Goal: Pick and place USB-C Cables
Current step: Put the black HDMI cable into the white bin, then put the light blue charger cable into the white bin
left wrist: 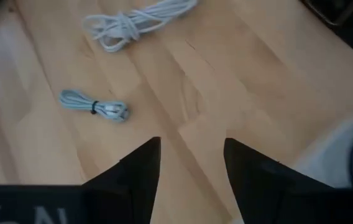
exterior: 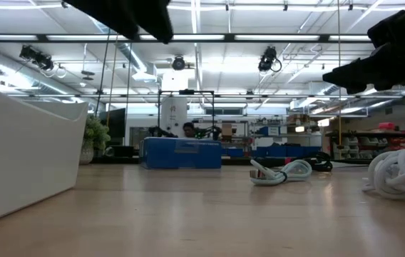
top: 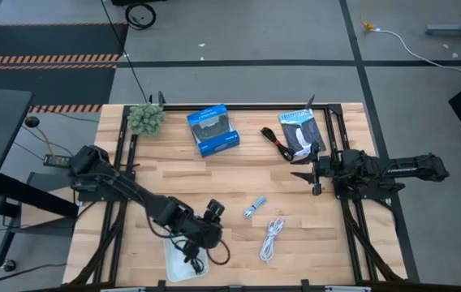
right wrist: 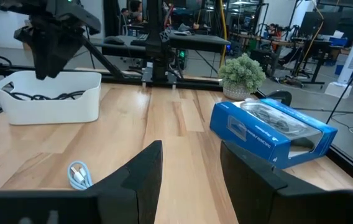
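Left gripper [top: 200, 243] hung over the white bin [top: 175, 261] at the near-left part of the table [top: 239, 170], above the bin's inner edge. In the left wrist view its fingers [left wrist: 140, 168] were spread, with bare wood showing in the gap and nothing between them. A black cable [right wrist: 43, 96] lay coiled inside the bin, seen in the right wrist view.

Right gripper [top: 310, 173] sat at the right side of the table, pointing inward. Its fingers [right wrist: 145, 168] were spread and empty.

Cables on the open table:
- Short silvery-blue cable [top: 254, 208], near the middle, just right of the left gripper; also visible in the left wrist view [left wrist: 95, 107].
- White cable [top: 272, 238], nearer the front edge, a loose long bundle close beside the silvery-blue one but not touching it.
- Red-and-black cable [top: 275, 143] at the far right, lying against the left side of the flat black-and-blue packet [top: 299, 132].

Other things:
- Blue box [top: 213, 130] at the far middle, tilted slightly.
- Small green plant [top: 145, 118] at the far left corner.
- Black frame rails ran along both sides of the table.

Obstructions: the left arm's forearm and gripper covered much of the bin from above. In the low view the bin's white wall [exterior: 24, 157] filled the left, and the white cable [exterior: 402, 171] bulked up at the right edge. Nothing lay between the left gripper and the two near cables. The blue box and plant stood well apart from them.
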Controlling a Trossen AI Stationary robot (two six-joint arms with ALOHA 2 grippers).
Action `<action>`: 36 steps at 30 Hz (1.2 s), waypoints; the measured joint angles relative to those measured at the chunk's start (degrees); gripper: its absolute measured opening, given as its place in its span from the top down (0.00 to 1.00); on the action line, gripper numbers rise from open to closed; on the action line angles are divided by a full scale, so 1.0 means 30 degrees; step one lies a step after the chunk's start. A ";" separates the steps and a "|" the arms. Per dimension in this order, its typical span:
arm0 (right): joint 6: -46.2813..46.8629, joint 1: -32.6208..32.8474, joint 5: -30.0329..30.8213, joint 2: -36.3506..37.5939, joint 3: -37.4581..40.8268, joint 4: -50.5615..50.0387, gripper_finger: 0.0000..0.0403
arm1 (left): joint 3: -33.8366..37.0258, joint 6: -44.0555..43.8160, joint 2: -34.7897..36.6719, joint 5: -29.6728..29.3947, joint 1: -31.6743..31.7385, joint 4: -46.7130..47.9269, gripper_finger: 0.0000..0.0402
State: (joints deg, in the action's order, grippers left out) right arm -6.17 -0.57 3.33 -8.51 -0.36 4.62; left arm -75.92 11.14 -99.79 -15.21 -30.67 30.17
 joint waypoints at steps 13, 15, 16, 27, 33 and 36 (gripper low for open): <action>0.0000 0.0005 0.0029 -0.0298 -0.0013 0.0778 0.58 | -0.0088 -0.2408 -0.3507 -0.0204 0.3555 -0.3629 0.55; 0.0004 0.0001 0.0022 -0.0289 -0.0013 0.0887 0.58 | -0.0089 -0.3345 -0.3914 -0.0103 0.4204 -0.3992 0.54; 0.0000 -0.0002 0.0029 -0.0285 -0.0013 0.0881 0.58 | -0.0087 -0.3787 -0.4029 0.0067 0.4505 -0.4149 0.53; 0.0000 0.0005 0.0015 -0.0341 -0.0013 0.1232 0.58 | -0.0116 -0.7467 -0.5226 0.2021 0.6311 -0.8226 0.36; 0.0000 0.0005 -0.0002 -0.0440 -0.0006 0.1153 0.58 | -0.0079 -0.6718 -0.5651 0.2056 0.5997 -0.8226 0.35; 0.0000 0.0004 0.0001 -0.0446 -0.0006 0.1160 0.58 | -0.0142 -0.6586 -0.5997 0.2078 0.5702 -0.8555 0.35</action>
State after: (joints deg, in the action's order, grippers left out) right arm -6.17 -0.56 3.34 -9.85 -0.38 8.10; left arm -76.35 -8.62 -117.78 -8.97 -13.56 4.51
